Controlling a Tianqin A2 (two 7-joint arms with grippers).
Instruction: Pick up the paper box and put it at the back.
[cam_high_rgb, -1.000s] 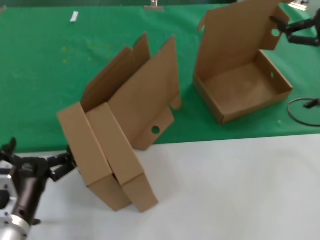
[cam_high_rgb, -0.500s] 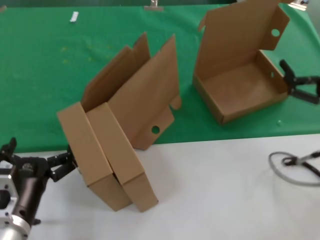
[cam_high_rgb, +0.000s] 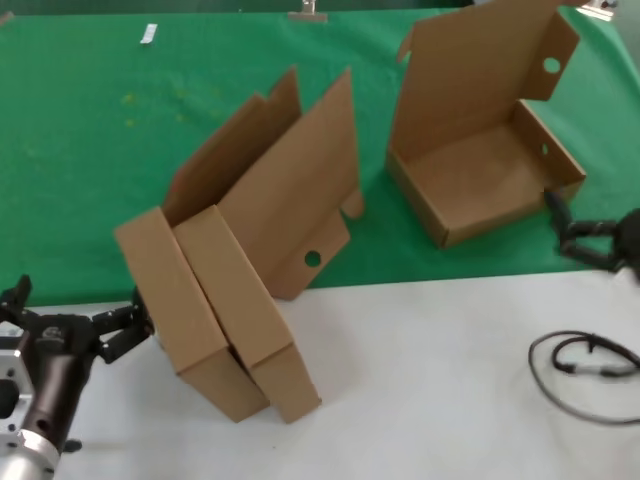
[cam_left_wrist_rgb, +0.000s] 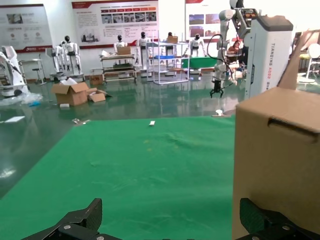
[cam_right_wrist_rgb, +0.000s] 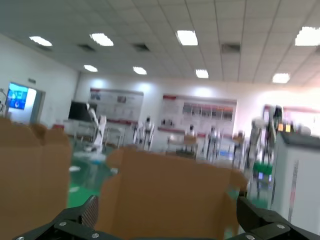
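Note:
Three brown paper boxes show in the head view. One open box (cam_high_rgb: 480, 180) stands on the green cloth (cam_high_rgb: 100, 150) at the back right, its lid upright. Two more boxes (cam_high_rgb: 190, 320) (cam_high_rgb: 245, 325) lean together at the left, on edge, lids open, across the cloth's front edge. My right gripper (cam_high_rgb: 565, 228) is open and empty just beside the open box's near right corner; its wrist view (cam_right_wrist_rgb: 167, 212) looks over cardboard flaps to the hall and ceiling. My left gripper (cam_high_rgb: 80, 305) is open and low at the front left, one finger beside the outer leaning box (cam_left_wrist_rgb: 277, 165).
The white tabletop (cam_high_rgb: 420, 380) runs along the front. A black cable loop (cam_high_rgb: 585, 375) hangs over it at the right. A small white scrap (cam_high_rgb: 149, 33) and a metal clip (cam_high_rgb: 308, 12) lie at the cloth's far edge.
My right gripper has left the open box's lid and come down and nearer, to the box's near right corner. The cable loop moved nearer with the right arm. The left arm has not moved.

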